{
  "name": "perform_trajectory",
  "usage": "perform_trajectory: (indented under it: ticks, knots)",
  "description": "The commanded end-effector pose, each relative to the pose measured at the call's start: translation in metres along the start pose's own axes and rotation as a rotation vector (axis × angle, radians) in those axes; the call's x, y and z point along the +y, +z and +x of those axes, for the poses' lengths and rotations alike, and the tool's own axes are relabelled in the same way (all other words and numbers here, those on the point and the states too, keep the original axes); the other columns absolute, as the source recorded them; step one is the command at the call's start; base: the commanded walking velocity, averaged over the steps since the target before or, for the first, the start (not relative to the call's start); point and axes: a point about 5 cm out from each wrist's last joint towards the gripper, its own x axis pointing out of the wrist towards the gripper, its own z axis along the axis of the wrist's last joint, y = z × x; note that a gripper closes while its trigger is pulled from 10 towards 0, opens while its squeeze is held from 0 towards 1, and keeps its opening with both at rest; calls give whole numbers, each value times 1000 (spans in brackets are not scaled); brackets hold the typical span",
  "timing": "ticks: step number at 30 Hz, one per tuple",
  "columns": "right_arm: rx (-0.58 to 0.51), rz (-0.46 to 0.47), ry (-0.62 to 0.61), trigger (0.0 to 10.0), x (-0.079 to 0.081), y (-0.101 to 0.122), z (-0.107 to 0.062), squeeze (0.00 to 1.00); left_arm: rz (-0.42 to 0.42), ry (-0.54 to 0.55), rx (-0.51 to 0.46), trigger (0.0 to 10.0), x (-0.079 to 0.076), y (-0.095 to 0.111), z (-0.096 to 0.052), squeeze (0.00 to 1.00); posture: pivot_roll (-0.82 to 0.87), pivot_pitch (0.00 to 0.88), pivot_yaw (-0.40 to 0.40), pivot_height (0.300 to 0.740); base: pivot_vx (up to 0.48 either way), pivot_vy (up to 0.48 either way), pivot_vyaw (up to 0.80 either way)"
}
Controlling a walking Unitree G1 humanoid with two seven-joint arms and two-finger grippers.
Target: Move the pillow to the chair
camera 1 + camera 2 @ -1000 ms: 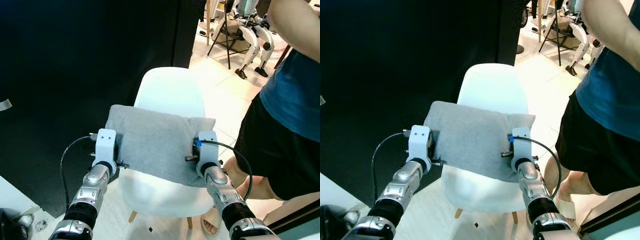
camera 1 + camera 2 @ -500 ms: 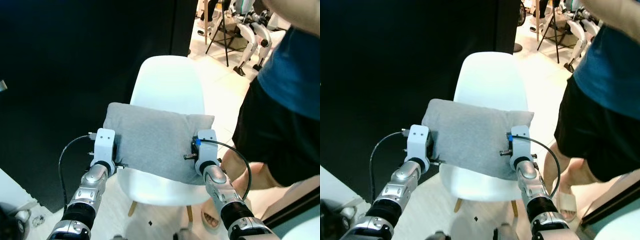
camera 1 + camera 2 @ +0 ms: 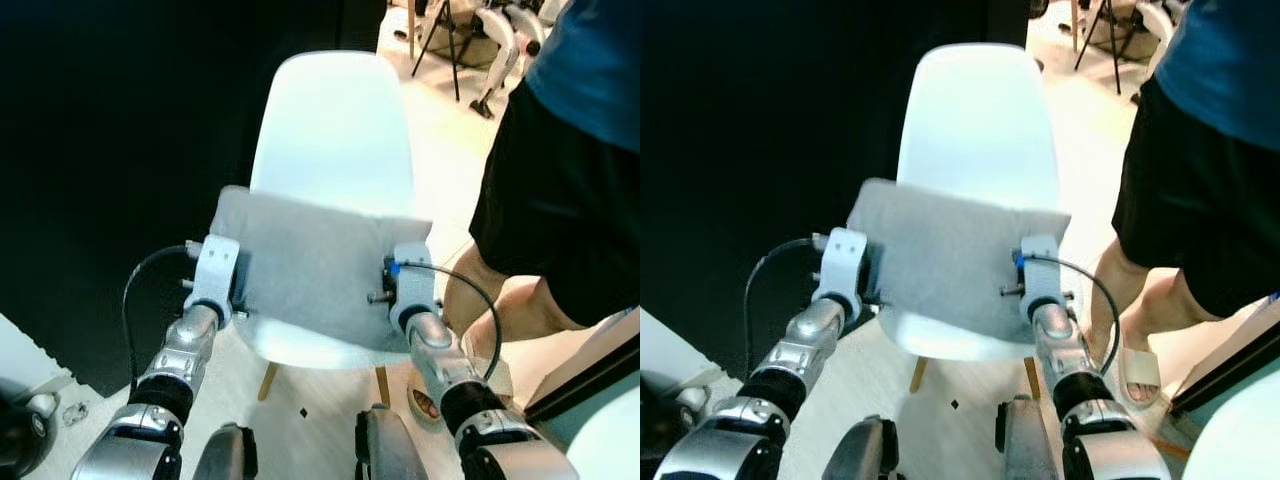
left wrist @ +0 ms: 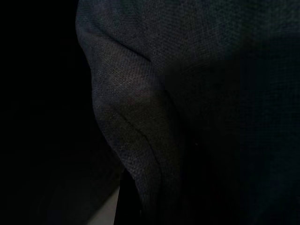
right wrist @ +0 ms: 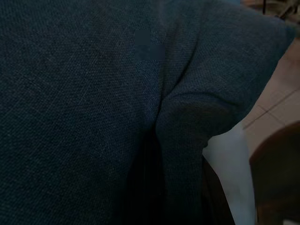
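While carried, pillow (image 3: pixel 315 265) nearer chair (image 3: pixel 335 130).

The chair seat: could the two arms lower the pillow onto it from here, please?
Probably yes: the pillow, held between left tool and right tool, hangs over the white chair seat, nothing between. A person's leg stands close beside.

Grey pillow (image 3: pixel 315 262) between both grippers, over white chair (image 3: pixel 335 140) seat.

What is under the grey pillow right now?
Under the grey pillow, held between the left gripper and the right gripper, is the white chair seat. Whether the pillow touches the seat is hidden by the pillow itself.
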Motion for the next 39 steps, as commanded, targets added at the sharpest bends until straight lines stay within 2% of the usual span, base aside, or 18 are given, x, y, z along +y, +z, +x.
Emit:
perform_trajectory:
  ticks: [1, 4, 7, 13, 17, 22, 26, 32, 33, 34, 39]
  knots:
    - [2, -21, 38, 10000, 8, -2, 0, 0, 30, -10, -14, 10000, 0, 1, 0, 0, -17, 239, -28, 610, 0, 0, 0]
    - [-24, -82, 30, 10000, 4, 18, 10, 0, -43, -12, -41, 10000, 4, 8, 5, 0, -17, 278, -46, 610, 0, 0, 0]
    - [-38, -98, 19, 10000, 1, 28, 15, 0, -73, -4, -50, 10000, 6, 11, 7, 0, -19, 294, -51, 610, 0, 0, 0]
    - [-51, -117, 10, 10000, -1, 42, 21, 0, -76, 55, -94, 10000, 14, 22, 11, 0, -23, 325, -63, 610, 0, 0, 0]
    - [-92, -85, 7, 10000, -3, 53, 23, 0, -72, 85, -143, 10000, 21, 30, 12, 0, -26, 345, -67, 595, 0, 0, 0]
    - [-93, -111, -8, 10000, -4, 52, 23, 0, -64, 48, -156, 10000, 18, 32, 13, 0, -22, 354, -66, 595, 0, 0, 0]
    - [-71, -119, -33, 10000, -5, 44, 21, 0, -39, -30, -139, 10000, 8, 25, 11, 0, -17, 356, -62, 595, 0, 0, 0]
    - [-84, -113, -78, 10000, -11, 44, 20, 0, -55, -111, -133, 10000, 1, 22, 11, 0, -14, 347, -55, 595, 0, 0, 0]
    - [-113, -72, -82, 10000, -14, 48, 20, 1000, -54, -121, -141, 10000, 1, 23, 11, 663, -14, 349, -55, 595, 0, 0, 0]
    - [-127, -52, -99, 10000, -17, 50, 20, 1000, -53, -136, -149, 10000, 0, 25, 11, 1000, -12, 349, -54, 595, 0, 0, 0]
    - [-170, -23, -127, 10000, -22, 59, 21, 1000, -65, -149, -180, 10000, 1, 32, 12, 1000, -12, 344, -55, 595, 0, 0, 0]
